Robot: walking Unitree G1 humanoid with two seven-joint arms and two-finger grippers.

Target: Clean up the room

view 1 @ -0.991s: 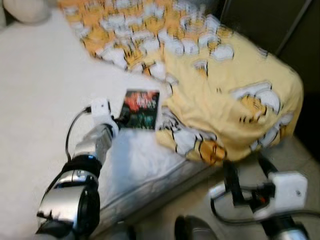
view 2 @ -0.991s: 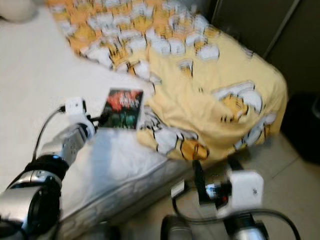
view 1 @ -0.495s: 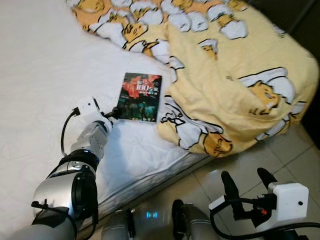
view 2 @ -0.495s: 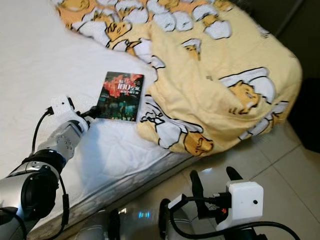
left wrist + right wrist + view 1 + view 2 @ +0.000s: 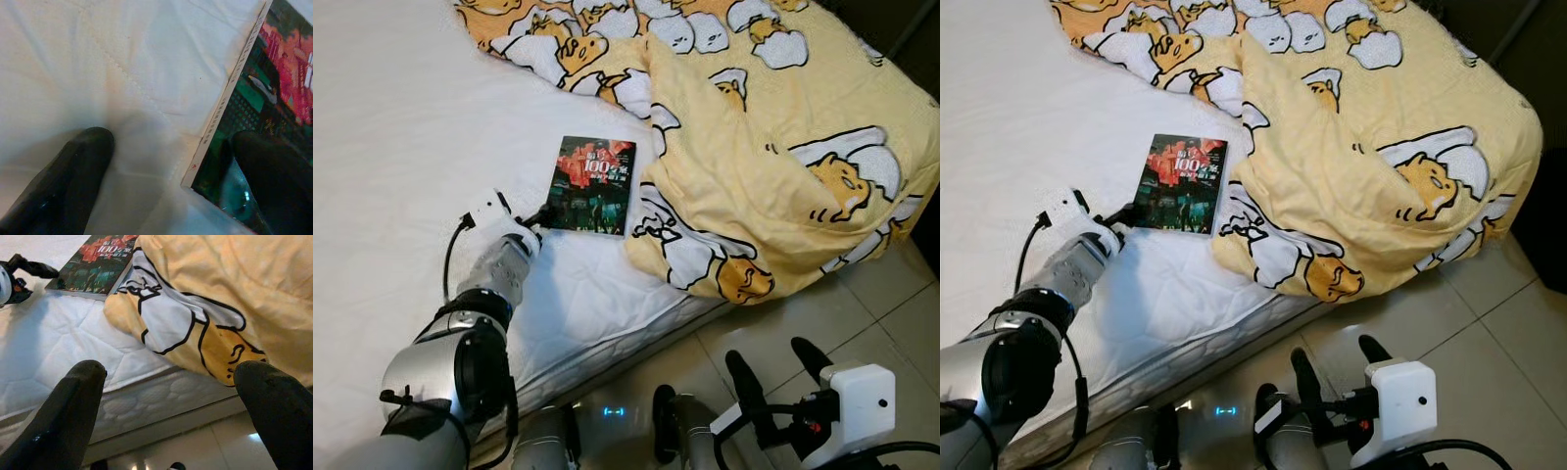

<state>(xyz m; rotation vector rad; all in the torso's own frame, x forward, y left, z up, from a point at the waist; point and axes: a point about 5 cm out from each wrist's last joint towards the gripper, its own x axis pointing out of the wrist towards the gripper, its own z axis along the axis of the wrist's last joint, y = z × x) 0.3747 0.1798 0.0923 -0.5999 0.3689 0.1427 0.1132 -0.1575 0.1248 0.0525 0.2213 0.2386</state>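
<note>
Since the earlier frame the right end effector [image 5: 771, 369] has dropped lower over the floor tiles [image 5: 891, 313], fingers spread. The left end effector [image 5: 171, 176] rests spread on the bed [image 5: 401, 127], one finger on the book [image 5: 593, 183] corner.

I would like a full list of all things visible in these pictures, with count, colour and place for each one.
book: one, dark cover with red and green print, lying flat on the mattress, its right edge next to the blanket.
blanket: one, yellow with white and orange cartoon figures, bunched over the right part of the bed and hanging over its edge.
mattress: one, white, quilted, taking the left and middle of the head views.
floor: light tiles, beside the bed at the lower right.
left gripper: one, black fingers, open at the book's near corner, one finger on the cover, one on the mattress.
right gripper: one, black fingers, open, high above the floor beside the bed.
</note>
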